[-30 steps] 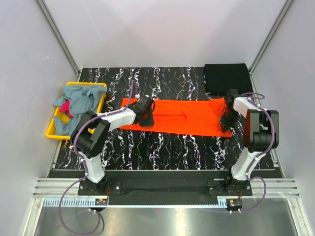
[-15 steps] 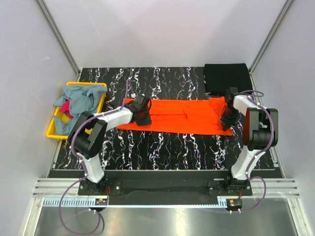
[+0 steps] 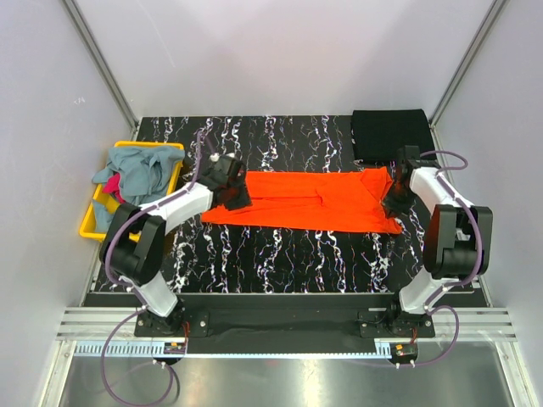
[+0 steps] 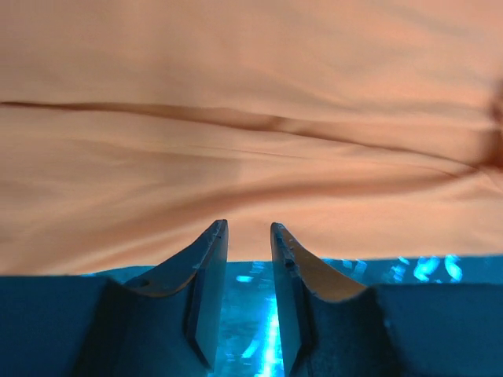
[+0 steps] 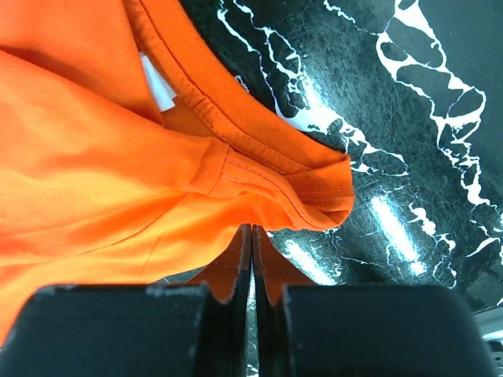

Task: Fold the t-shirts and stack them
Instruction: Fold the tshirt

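Orange t-shirt (image 3: 305, 199) lies flat, white tag (image 5: 155, 81) unreadable; left gripper (image 4: 248, 228) parted, right gripper (image 5: 251, 229) closed.

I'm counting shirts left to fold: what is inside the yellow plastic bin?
A crumpled grey-blue cloth shirt fills the yellow plastic bin, with a magenta cloth piece peeking out among its folds. Anything deeper is covered.

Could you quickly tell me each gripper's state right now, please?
Left gripper: open, empty.
Right gripper: shut, by the orange t-shirt; grip unclear.

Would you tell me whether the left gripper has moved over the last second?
Yes: the left gripper slid left and slightly away, toward the yellow bin.
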You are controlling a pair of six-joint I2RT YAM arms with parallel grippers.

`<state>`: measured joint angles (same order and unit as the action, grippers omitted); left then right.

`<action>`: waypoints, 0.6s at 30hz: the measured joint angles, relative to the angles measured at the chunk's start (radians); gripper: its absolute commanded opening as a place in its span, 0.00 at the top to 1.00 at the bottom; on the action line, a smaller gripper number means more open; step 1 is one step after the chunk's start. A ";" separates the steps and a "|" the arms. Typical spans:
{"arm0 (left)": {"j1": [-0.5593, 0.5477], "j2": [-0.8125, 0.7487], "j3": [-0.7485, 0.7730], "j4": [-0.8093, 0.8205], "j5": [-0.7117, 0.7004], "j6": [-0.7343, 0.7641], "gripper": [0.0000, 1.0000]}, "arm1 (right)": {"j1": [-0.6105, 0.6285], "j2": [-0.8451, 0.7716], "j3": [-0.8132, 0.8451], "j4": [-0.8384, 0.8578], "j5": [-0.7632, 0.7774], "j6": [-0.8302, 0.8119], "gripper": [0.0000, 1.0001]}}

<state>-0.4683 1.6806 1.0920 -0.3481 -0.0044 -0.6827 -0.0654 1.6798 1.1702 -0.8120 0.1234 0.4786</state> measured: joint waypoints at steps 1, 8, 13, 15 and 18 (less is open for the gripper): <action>0.017 -0.007 -0.016 -0.003 -0.008 -0.002 0.67 | 0.000 -0.003 -0.004 0.001 0.000 0.000 0.96; 0.113 -0.076 -0.109 -0.026 -0.082 -0.009 0.67 | -0.003 0.039 -0.071 0.005 0.031 0.006 0.96; 0.167 -0.097 -0.160 -0.031 -0.137 -0.018 0.68 | -0.007 0.098 -0.068 0.019 0.068 0.011 0.97; 0.187 -0.096 -0.176 -0.039 -0.159 -0.026 0.68 | -0.008 0.098 -0.068 0.022 0.079 0.011 0.97; 0.208 -0.093 -0.195 -0.048 -0.197 -0.037 0.69 | -0.009 0.098 -0.068 0.026 0.090 0.010 0.98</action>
<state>-0.2607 1.5871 0.8967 -0.3958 -0.2012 -0.7200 -0.0742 1.7779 1.1027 -0.7864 0.2138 0.4889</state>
